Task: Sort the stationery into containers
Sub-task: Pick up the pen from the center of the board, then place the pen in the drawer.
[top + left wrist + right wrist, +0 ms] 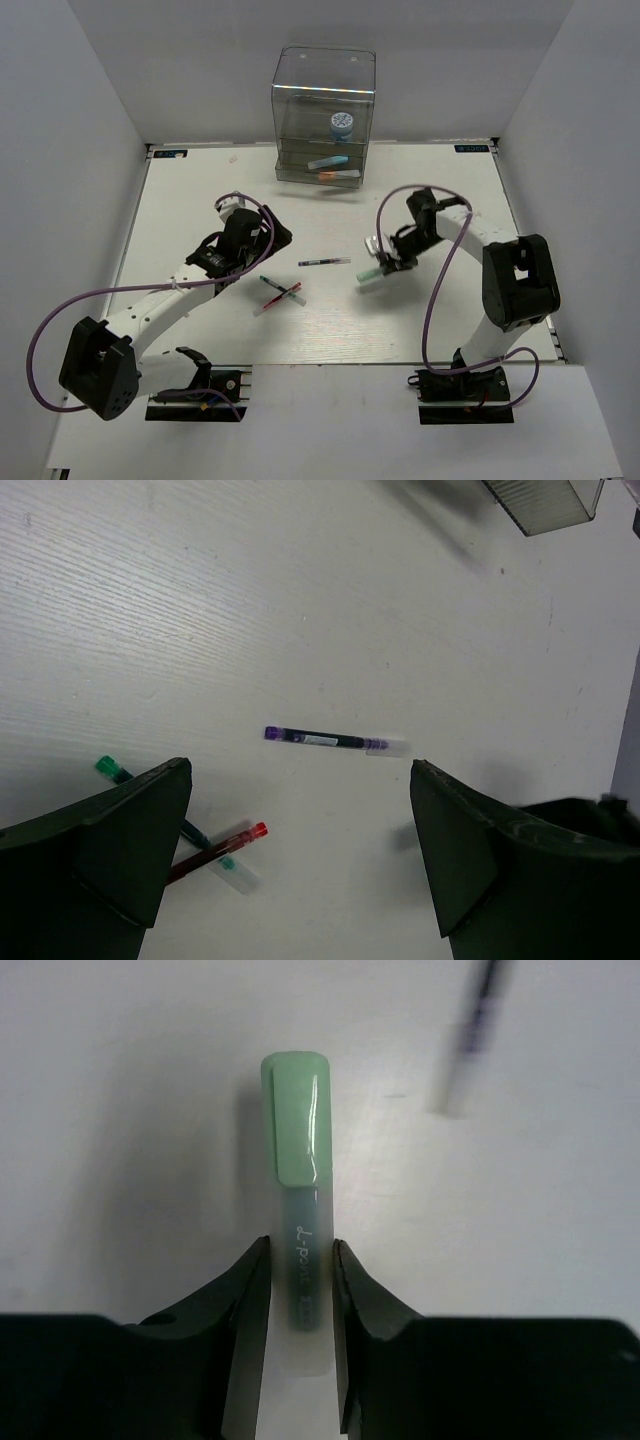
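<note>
Clamping the highlighter (297,1120) near its back end, your right tool (300,1252) grips firm while your left tool (300,770) hangs released.

The white desk (200,200) carries a clear acrylic organizer (300,90) that stands at the middle of its far edge. A dark pen (324,262) with a purple end lies alone near the desk's centre, roughly parallel to the far edge. Nearer and to the left of it, a red pen (290,293) and a green-capped pen (268,283) lie crossed over each other, touching where they meet, well apart from the organizer.
</note>
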You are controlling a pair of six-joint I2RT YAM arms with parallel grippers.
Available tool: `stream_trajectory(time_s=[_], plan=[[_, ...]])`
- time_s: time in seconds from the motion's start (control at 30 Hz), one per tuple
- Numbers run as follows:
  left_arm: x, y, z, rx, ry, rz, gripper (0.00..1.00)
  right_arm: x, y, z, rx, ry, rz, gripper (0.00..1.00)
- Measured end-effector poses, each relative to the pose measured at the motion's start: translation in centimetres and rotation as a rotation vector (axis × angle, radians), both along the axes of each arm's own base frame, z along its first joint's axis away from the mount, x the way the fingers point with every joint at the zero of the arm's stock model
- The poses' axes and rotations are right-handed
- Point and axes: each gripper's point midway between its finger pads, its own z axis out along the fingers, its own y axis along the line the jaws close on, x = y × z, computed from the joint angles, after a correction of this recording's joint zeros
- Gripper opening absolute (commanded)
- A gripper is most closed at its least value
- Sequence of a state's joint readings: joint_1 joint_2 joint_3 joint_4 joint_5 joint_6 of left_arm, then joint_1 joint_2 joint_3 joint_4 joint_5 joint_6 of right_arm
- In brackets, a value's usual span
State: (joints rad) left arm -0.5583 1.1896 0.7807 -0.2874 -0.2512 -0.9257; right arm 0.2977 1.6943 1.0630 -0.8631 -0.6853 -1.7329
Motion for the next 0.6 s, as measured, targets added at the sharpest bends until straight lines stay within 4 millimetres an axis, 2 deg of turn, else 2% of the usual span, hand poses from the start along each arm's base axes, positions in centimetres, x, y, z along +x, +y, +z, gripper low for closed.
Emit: stream_trajectory(time_s=[0.17, 0.23, 0.3, 0.4, 0.5, 0.6], plan=[[0.0, -0.2, 0.1, -0.021, 0.004, 0.003, 1.0, 8.9, 3.8, 8.0, 0.15, -0.179, -0.195, 0.0], [0.0, -0.3, 0.1, -0.024, 0.006, 0.003, 1.0, 11.6, 4.9, 10.7, 0.202, -0.24, -0.257, 0.0], [-0.1, -0.3, 0.1, -0.026, 0.007, 0.003, 1.0, 14.0, 5.9, 12.5, 0.238, -0.289, -0.311, 0.0], [-0.1, -0.4, 0.1, -0.032, 0.01, -0.002, 1.0, 17.4, 7.5, 13.5, 0.259, -0.32, -0.374, 0.0], [-0.2, -0.5, 0.0, -0.038, 0.014, -0.004, 1.0, 20.8, 9.2, 13.1, 0.261, -0.335, -0.443, 0.0], [-0.2, -0.6, 0.0, -0.042, 0.017, -0.005, 1.0, 22.9, 10.3, 12.3, 0.258, -0.36, -0.502, 0.0]])
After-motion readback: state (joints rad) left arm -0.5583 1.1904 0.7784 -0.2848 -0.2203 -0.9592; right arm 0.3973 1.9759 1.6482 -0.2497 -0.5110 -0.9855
